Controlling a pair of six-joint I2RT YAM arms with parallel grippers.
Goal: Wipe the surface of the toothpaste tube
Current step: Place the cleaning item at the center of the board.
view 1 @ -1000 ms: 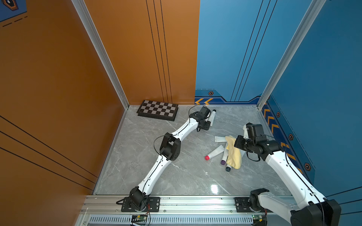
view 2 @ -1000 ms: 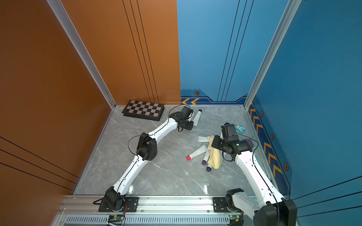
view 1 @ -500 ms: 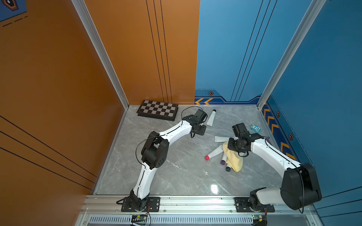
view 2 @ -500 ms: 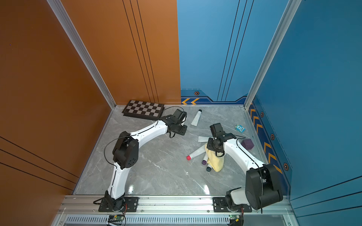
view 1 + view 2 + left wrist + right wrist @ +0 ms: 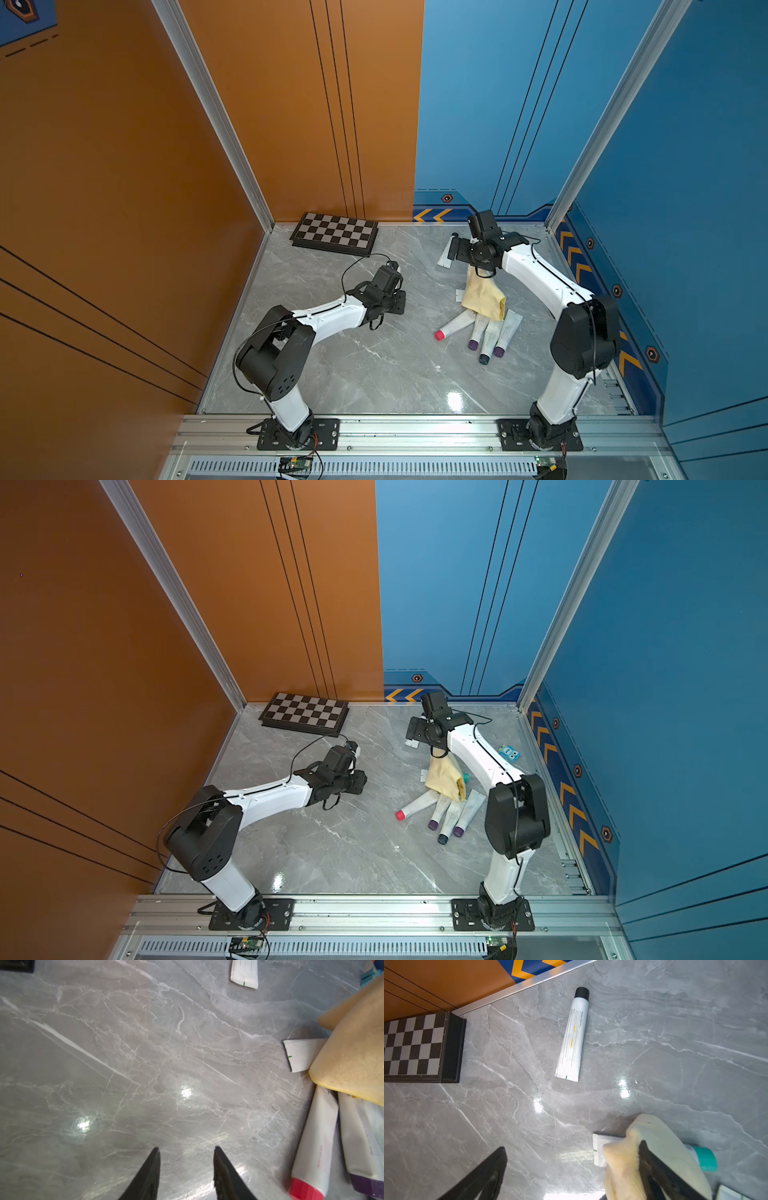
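On the grey marble tabletop (image 5: 374,374), listed by size:

1. Chessboard (image 5: 335,240): closed, flat against the back wall. Not involved.
2. Left gripper (image 5: 186,1148): fingers parted with nothing between them, over bare marble well apart from the tubes.
3. Right gripper (image 5: 572,1145): fingers spread wide, gripping nothing. The yellow cloth (image 5: 484,297) slumps against one finger only.
4. Yellow cloth: soft and crumpled, draped across the teal-capped toothpaste tube (image 5: 705,1157). The tube's crimped tail and cap show on either side.
5. Four tubes (image 5: 490,336): fanned out, all but the rightmost with tails at or under the cloth's near edge.
6. Black-capped toothpaste tube (image 5: 572,1039): alone and lying flat near the back wall.
7. Blue toy (image 5: 510,752): by the side wall, clear of the work.

Handling, as a judgement: each tube is light, glossy and soft-walled, so it will probably skate on polished marble under a wipe. Pin it at the stiff crimped tail or the cap shoulder. The mid-body would dent.
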